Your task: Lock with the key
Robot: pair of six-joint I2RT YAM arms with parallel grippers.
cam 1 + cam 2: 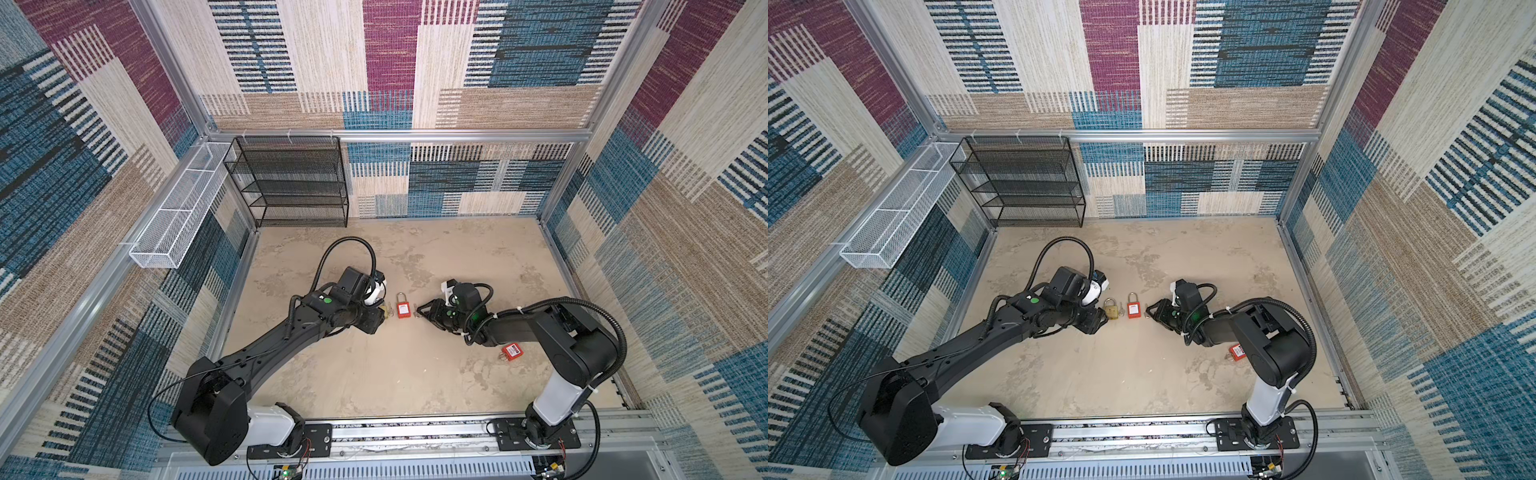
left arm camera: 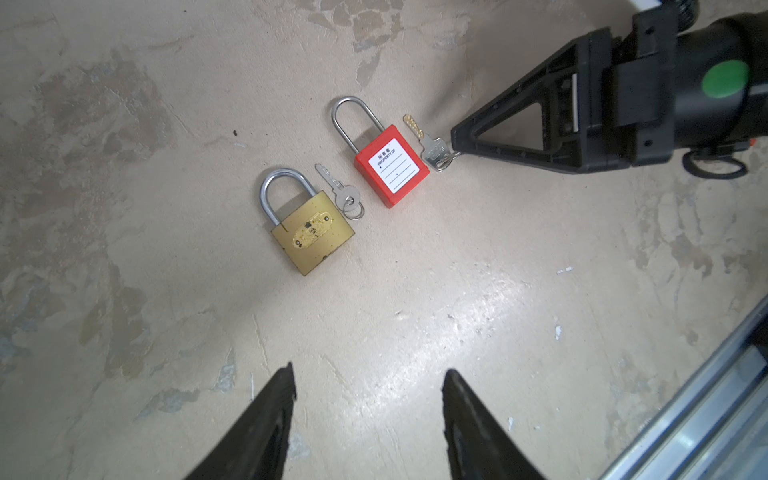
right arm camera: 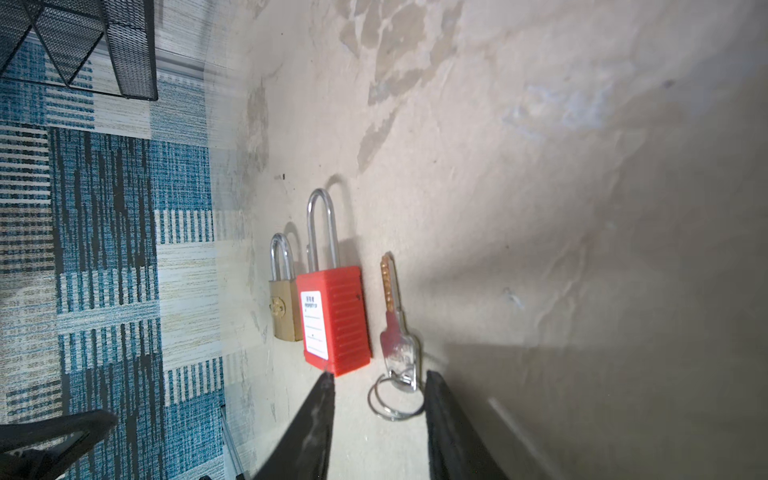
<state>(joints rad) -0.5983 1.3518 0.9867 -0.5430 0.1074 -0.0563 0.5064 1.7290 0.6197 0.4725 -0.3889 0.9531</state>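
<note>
Right wrist view hides half the brass padlock (image 3: 284, 316) behind the red padlock (image 3: 334, 320); the key (image 3: 397, 336), gold-bladed with a silver head and ring, lies on the bench (image 3: 540, 208) just beside it, head between the parted right jaws, ungripped. Left jaws hang apart, empty.

Left tool (image 2: 368, 374) hangs higher above the bench, right tool (image 3: 380, 376) is low, jaws parted.

Qty: 2 red padlocks (image 2: 392, 170) (image 1: 512, 352), 1 brass padlock (image 2: 313, 237), 2 keys (image 2: 345, 198) (image 2: 432, 145), 2 mesh racks (image 1: 291, 183) (image 1: 178, 212)
</note>
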